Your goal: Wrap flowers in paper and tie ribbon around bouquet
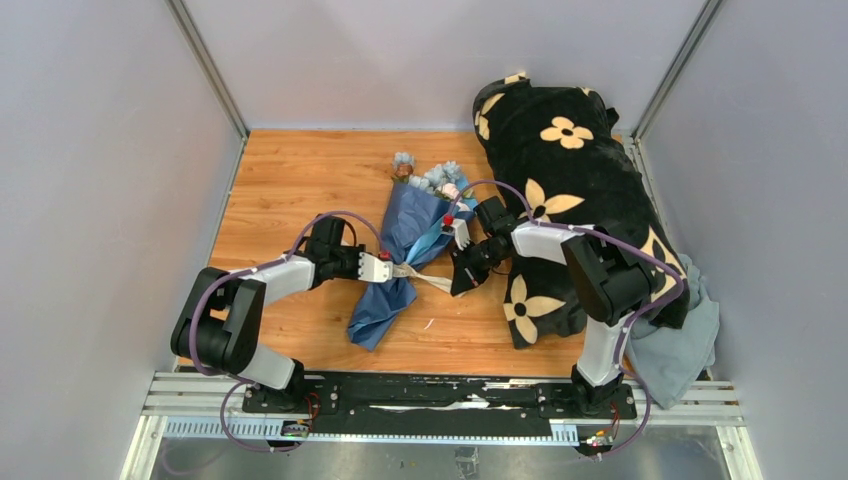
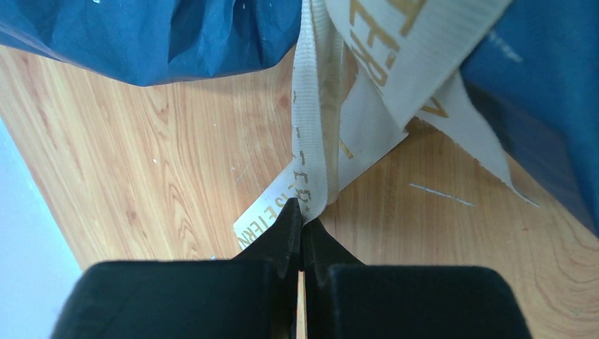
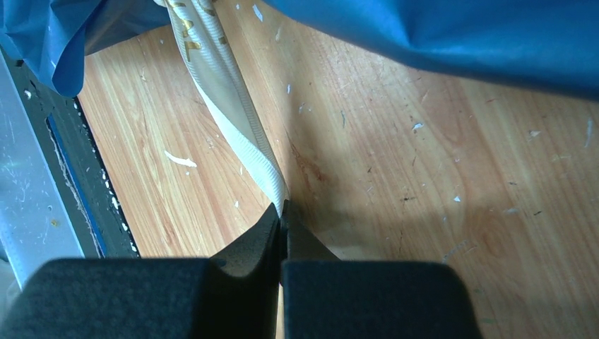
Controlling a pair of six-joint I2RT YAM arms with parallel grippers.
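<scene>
Two robot arms work a bouquet (image 1: 408, 240) lying in the middle of the wooden table (image 1: 290, 180), flowers (image 1: 430, 178) toward the far side. The left gripper (image 2: 304, 224) and right gripper (image 3: 282, 215) each pinch one end of the ribbon (image 2: 311, 141) at its waist. An uneven pull could slip the band from a pinch, or drag the bundle and tear its thin paper (image 3: 438, 42).

The only lettering I can make out is gold capitals on the cream ribbon (image 2: 417, 56). In the left wrist view its wide upper stretch shows a large "ER", cut off at the picture's edge, and its short end lying against the wooden tabletop (image 2: 141, 176) reads "ETERN", the rest hidden. In the right wrist view the ribbon's gold marks are too twisted to read.
</scene>
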